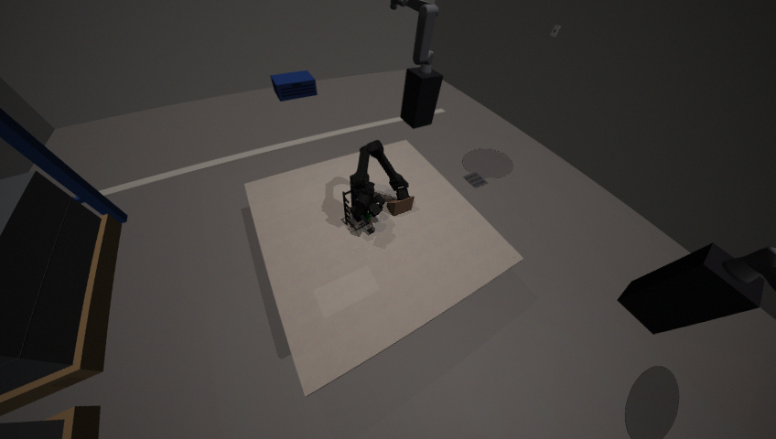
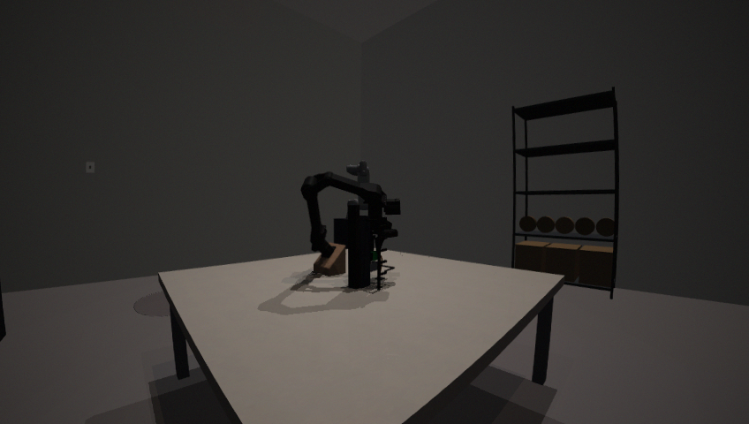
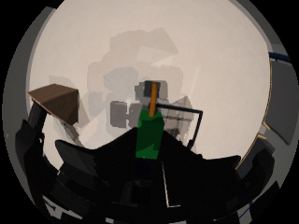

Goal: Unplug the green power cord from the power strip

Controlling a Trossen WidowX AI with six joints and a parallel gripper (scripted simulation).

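Observation:
In the wrist view my gripper [image 3: 149,133] is shut on the green plug [image 3: 149,133], which stands upright between the dark fingers. An orange stub [image 3: 152,96] sticks out of the plug's far end toward grey shadows [image 3: 122,114] on the table. I cannot tell whether the plug is still seated in the power strip. In the top and exterior views the arm bends down over the table's middle. The gripper [image 1: 370,213] [image 2: 379,244] shows only a speck of green [image 1: 368,219] [image 2: 374,256] below it. The cord is hidden.
A brown wedge block [image 1: 401,205] [image 2: 330,260] [image 3: 56,101] holds the arm's base beside the gripper. A thin black wire rack [image 1: 346,204] [image 3: 190,121] and a black upright block [image 2: 358,252] stand right by the plug. All rest on the pale table [image 1: 381,305] [image 2: 315,357].

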